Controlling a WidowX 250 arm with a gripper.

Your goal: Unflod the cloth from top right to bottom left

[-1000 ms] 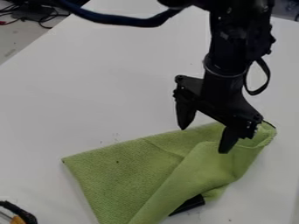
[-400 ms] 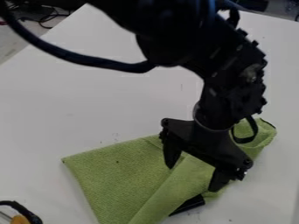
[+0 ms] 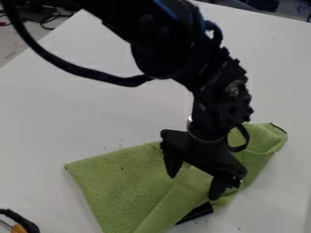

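My black gripper (image 3: pixel 191 187) hangs over the middle of the green cloth (image 3: pixel 118 179), its two fingers open and pointing down on either side of the folded-over flap. No cloth is seen pinched between them. The cloth lies partly folded on the white table, one corner at the left, another end at the upper right, partly behind the gripper, and its lower part running to the bottom edge of the view. Whether the fingertips touch the fabric, I cannot tell.
A black object (image 3: pixel 195 213) sticks out from under the cloth's lower right side. At the bottom left corner lies a black and orange item (image 3: pixel 21 224). The white table (image 3: pixel 91 104) has its left edge running diagonally; dark cables lie beyond it.
The gripper has come from above the cloth's upper right part down and to the left, over the flap. The cloth has not visibly moved.
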